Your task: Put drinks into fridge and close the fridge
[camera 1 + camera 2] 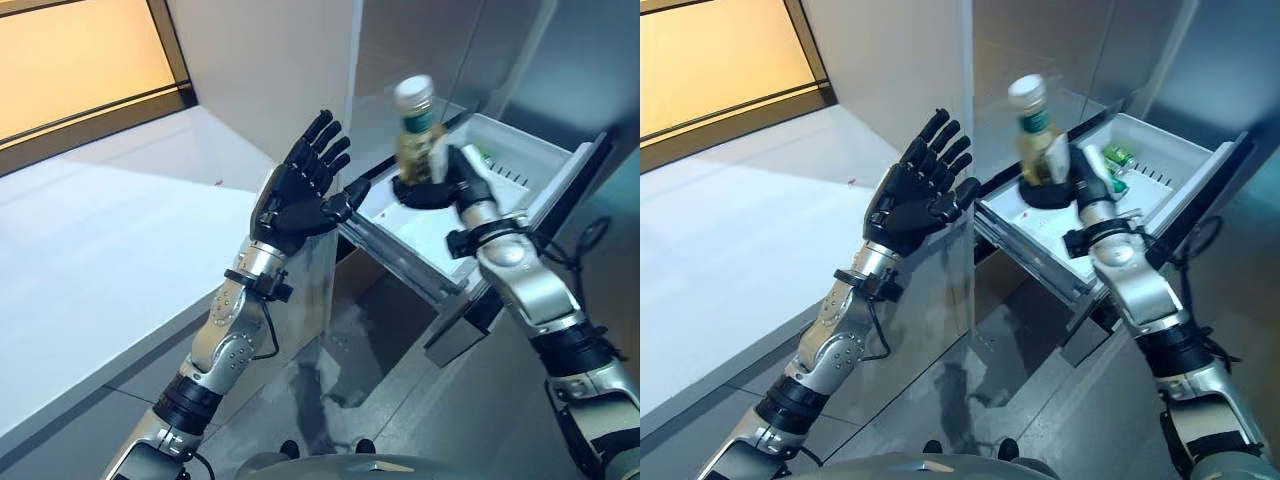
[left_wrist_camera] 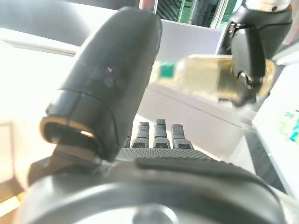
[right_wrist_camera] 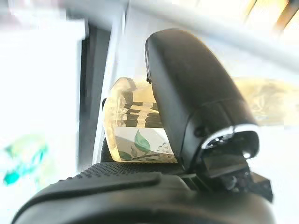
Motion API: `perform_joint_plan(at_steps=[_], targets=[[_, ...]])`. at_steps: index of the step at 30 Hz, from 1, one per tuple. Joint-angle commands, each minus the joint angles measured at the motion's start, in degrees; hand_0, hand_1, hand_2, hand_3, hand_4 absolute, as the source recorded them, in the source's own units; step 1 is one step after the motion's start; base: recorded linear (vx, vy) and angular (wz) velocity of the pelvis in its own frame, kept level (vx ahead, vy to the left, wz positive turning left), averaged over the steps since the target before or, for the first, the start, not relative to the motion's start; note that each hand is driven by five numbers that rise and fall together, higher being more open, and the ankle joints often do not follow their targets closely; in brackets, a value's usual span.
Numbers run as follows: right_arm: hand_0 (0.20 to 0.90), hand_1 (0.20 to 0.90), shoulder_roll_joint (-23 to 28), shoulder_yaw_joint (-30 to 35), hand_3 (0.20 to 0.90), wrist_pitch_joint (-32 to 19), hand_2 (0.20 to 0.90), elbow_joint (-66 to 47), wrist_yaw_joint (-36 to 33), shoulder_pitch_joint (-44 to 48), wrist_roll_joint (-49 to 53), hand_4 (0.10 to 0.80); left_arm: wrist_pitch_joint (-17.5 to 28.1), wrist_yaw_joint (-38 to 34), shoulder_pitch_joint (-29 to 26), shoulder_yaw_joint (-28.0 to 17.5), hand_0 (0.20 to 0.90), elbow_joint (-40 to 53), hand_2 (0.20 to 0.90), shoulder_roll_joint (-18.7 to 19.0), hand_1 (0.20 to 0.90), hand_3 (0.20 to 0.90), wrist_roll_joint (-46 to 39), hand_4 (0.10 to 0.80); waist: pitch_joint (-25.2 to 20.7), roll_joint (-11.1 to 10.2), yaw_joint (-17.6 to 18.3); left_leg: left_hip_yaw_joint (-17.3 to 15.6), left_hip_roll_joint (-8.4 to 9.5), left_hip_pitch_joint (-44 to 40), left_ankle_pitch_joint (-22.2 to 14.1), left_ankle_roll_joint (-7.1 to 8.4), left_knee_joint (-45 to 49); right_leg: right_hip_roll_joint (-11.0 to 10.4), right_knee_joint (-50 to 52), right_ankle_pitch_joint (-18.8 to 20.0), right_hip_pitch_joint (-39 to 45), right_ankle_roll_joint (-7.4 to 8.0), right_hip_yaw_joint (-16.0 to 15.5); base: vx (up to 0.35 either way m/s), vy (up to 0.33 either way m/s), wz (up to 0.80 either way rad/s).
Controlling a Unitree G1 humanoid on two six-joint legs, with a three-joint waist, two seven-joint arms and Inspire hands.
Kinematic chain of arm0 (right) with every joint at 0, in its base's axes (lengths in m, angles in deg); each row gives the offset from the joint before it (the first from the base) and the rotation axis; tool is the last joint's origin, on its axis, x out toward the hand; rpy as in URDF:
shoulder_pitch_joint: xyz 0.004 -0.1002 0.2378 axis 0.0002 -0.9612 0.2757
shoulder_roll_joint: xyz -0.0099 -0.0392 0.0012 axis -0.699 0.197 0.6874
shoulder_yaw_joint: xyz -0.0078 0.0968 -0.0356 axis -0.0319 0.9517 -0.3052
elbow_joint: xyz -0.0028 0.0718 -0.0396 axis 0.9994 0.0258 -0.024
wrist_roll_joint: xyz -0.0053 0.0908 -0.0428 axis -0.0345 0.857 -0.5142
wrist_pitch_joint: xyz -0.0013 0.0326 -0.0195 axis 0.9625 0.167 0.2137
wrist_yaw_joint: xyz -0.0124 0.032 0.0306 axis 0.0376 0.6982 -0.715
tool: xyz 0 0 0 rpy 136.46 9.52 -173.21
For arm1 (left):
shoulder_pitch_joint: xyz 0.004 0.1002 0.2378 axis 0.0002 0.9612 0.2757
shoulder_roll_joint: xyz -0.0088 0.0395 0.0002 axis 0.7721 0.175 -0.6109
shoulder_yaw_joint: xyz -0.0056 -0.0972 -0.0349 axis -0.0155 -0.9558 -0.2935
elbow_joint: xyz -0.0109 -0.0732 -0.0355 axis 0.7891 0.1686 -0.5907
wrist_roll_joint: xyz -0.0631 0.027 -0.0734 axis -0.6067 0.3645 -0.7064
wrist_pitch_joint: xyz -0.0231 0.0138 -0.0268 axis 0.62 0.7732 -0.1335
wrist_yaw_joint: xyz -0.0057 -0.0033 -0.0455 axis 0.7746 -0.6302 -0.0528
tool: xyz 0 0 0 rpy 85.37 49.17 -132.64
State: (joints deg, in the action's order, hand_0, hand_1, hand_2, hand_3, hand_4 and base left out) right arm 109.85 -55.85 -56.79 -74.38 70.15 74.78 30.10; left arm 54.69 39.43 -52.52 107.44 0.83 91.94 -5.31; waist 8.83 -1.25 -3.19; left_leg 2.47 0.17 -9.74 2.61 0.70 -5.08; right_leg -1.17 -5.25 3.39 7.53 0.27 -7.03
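My right hand [image 1: 440, 182] is shut on a bottle [image 1: 418, 130] of pale yellow drink with a white cap and a leaf-printed label. It holds the bottle upright above the white pulled-out drawer of the fridge. The bottle also shows in the right wrist view [image 3: 140, 121], with the thumb [image 3: 196, 102] curled over it, and in the left wrist view [image 2: 205, 77]. My left hand [image 1: 300, 195] is open and empty, fingers straight and raised, just left of the drawer's near edge. A green drink [image 1: 481, 157] lies in the drawer behind my right hand.
The open fridge drawer [image 1: 560, 190] with its dark edge stands to the right. A white counter [image 1: 100, 230] runs along the left. A grey panel [image 1: 310, 290] stands below my left hand, and the grey floor [image 1: 350, 380] lies beneath.
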Motion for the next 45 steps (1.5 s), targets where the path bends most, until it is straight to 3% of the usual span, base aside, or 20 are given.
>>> perform_joint_plan(at_steps=[1,6,16,18,22,26,31,36,41,45], targets=[[0.3,0.3,4.4,5.8,0.2,-13.0,0.3,-1.8,-7.3,17.0,-1.5,0.1,-0.8,6.8,-2.3,0.6,0.9,7.0,0.9,1.2,0.9,0.9,-3.7,0.8,-5.2,-1.9,-0.5,1.3,2.3,0.6,-3.5,-1.55,0.6,0.6,1.1,-3.1,2.4,0.78,1.3,0.051,-0.009,0.1],[0.3,0.3,8.5,5.3,0.2,-14.4,0.3,6.5,-10.4,18.9,-1.6,0.1,-8.2,11.3,0.1,0.7,0.9,7.1,0.9,2.8,0.9,0.9,-6.5,0.8,-5.1,-1.4,-1.9,2.3,2.39,0.4,-3.4,-1.35,0.6,0.3,1.0,-3.3,3.0,0.87,-0.3,0.069,-0.004,0.16],[0.3,0.3,15.9,0.7,0.2,-18.8,0.3,24.2,-9.0,23.4,1.9,0.1,-33.4,20.7,11.1,3.5,0.9,3.2,0.9,6.9,0.9,0.9,-16.6,0.8,-3.0,0.6,-4.8,4.0,2.34,1.7,-3.3,-0.92,2.3,-0.9,3.3,-4.4,2.1,0.83,-3.2,0.066,0.007,0.19],[0.3,0.3,18.6,-1.6,0.2,-20.2,0.3,28.9,-8.3,26.3,4.8,0.1,-35.1,22.6,12.3,5.6,0.9,0.1,0.9,9.4,0.9,0.9,-15.8,0.8,-1.3,1.7,-5.0,5.1,2.62,4.0,-3.0,-1.05,3.3,-1.0,4.8,-4.8,-0.3,0.52,-3.2,-0.105,0.026,0.2],[0.3,0.3,22.5,-5.6,0.2,-21.1,0.3,36.5,-6.1,32.3,7.8,0.1,-32.6,21.9,12.5,7.4,0.9,-6.2,0.9,13.5,0.9,0.9,-14.1,0.8,2.3,3.2,-5.1,6.5,2.97,7.8,-2.3,-1.14,3.7,-0.7,5.9,-4.9,-4.4,0.15,-3.1,-0.192,-0.006,0.25],[0.3,0.3,23.4,-9.2,0.2,-18.0,0.3,41.8,-3.9,35.5,10.1,0.1,-26.6,21.4,12.8,8.0,0.9,-16.8,0.9,14.8,0.9,0.9,-4.3,0.8,6.3,3.6,-5.7,7.2,2.49,10.7,-1.7,-1.02,3.7,-0.2,6.0,-4.6,-7.0,-0.14,-2.8,-0.12,-0.092,0.11],[0.3,0.3,21.4,-11.1,0.2,-11.6,0.3,45.1,0.7,35.3,9.8,0.1,-16.6,19.2,12.1,9.1,0.9,-33.4,0.9,12.8,0.9,0.9,7.6,0.8,9.2,3.1,-5.6,6.6,1.36,12.9,-0.7,-0.68,2.9,0.5,5.9,-4.2,-9.2,-0.24,-2.2,-0.053,-0.102,0.02],[0.3,0.3,19.4,-12.5,0.2,-7.8,0.3,48.2,4.7,35.2,4.3,0.1,-11.3,13.9,8.6,7.4,0.9,-44.7,0.9,10.2,0.9,0.9,13.5,0.8,11.9,2.5,-5.2,5.8,0.93,15.2,-0.1,-0.52,2.7,0.7,6.6,-3.8,-12.0,-0.33,-1.9,-0.078,-0.065,-0.07],[0.3,0.3,18.2,-14.8,0.2,-2.8,0.3,48.9,8.8,36.2,-0.3,0.1,-10.6,11.7,6.0,5.1,0.9,-51.6,0.9,8.5,0.9,0.9,17.7,0.8,13.3,2.0,-4.9,4.7,0.9,16.4,0.2,-0.34,3.1,0.7,6.9,-3.5,-13.4,-0.28,-1.8,-0.045,-0.017,-0.1],[0.3,0.3,18.2,-18.7,0.2,1.9,0.3,50.8,17.9,37.7,-6.8,0.1,-12.0,11.0,4.1,3.9,0.9,-54.6,0.9,7.8,0.9,0.9,19.9,0.8,13.8,1.4,-4.7,3.6,0.84,17.0,0.3,-0.23,3.3,0.9,7.0,-3.1,-14.0,-0.33,-1.6,-0.014,-0.01,-0.08]])
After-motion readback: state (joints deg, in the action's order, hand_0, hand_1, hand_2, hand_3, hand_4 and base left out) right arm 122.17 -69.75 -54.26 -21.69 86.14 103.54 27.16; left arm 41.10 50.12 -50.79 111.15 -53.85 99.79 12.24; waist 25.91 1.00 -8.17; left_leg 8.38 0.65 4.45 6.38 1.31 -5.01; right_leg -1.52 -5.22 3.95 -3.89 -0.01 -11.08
